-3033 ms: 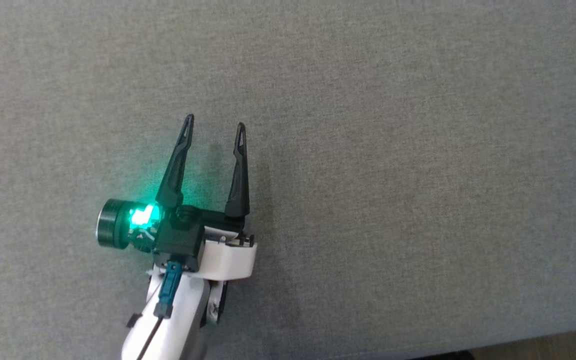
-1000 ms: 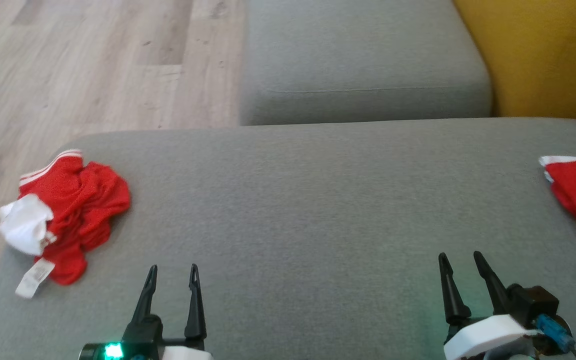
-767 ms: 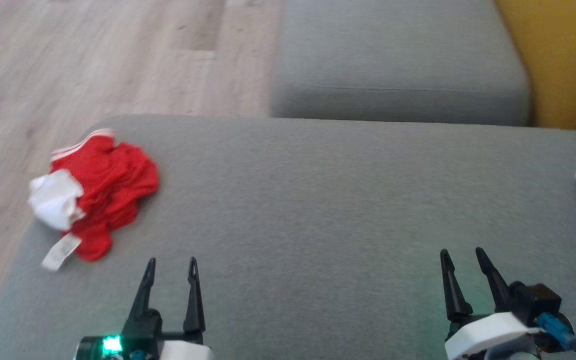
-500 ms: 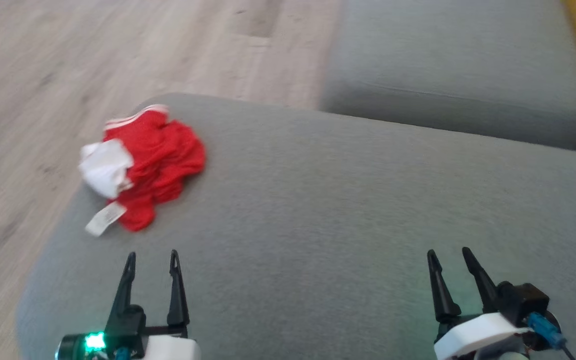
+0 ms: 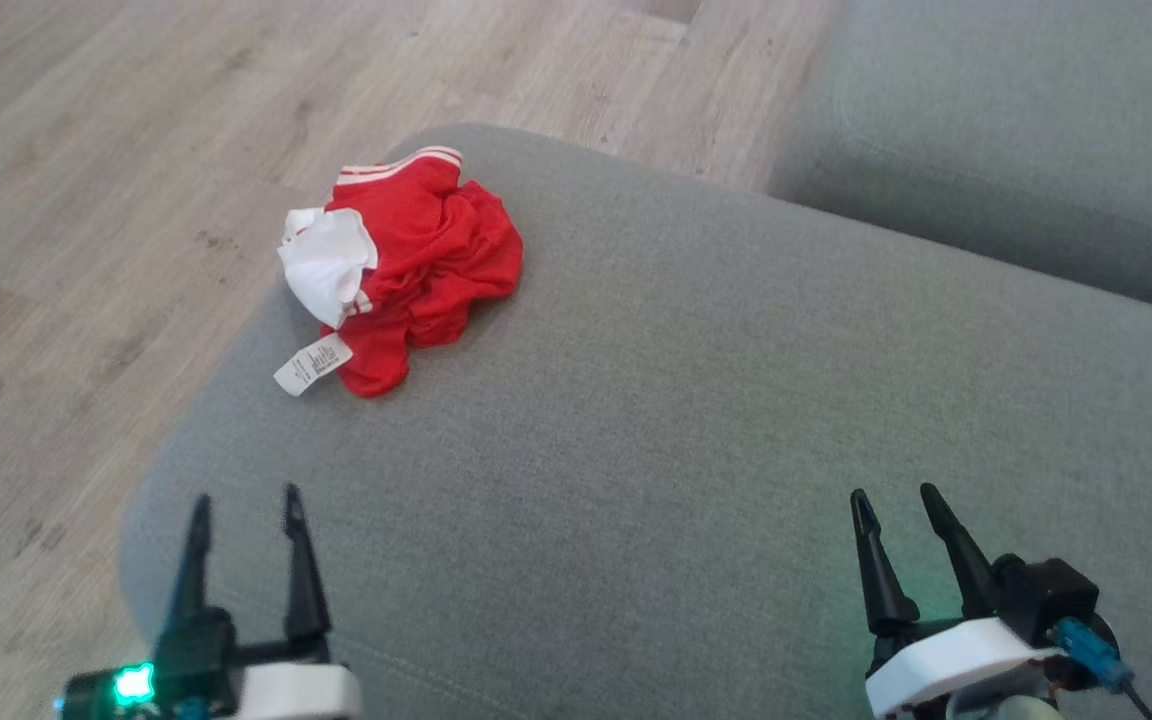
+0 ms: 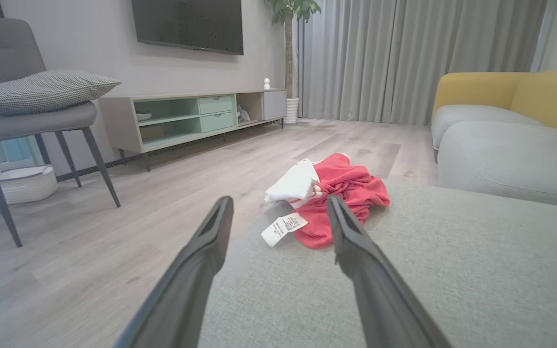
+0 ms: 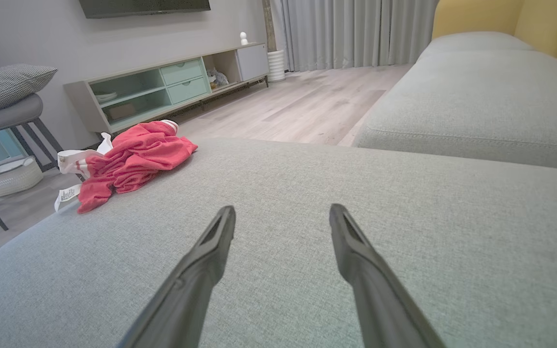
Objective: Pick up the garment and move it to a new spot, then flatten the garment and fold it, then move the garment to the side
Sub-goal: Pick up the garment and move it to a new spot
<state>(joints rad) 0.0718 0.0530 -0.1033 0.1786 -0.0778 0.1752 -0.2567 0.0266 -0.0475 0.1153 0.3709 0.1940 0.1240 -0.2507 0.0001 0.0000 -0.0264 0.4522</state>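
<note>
The red garment (image 5: 416,270) is lying crumpled near the far left corner of the grey cushion (image 5: 686,450), at about 11 o'clock in my head view. Its white lining (image 5: 328,262) is bunching toward 9 o'clock and its care label (image 5: 312,364) is trailing toward 7 o'clock, close to the cushion's edge. My left gripper (image 5: 245,497) is sitting at 7 o'clock, well apart from the garment, fingers spreading wide and gripping nothing. My right gripper (image 5: 893,492) is sitting at 5 o'clock, likewise gaping wide and empty. Wooden floor (image 5: 86,200) is showing at 10 o'clock, and a second grey cushion (image 5: 1016,130) at 1 o'clock.
</note>
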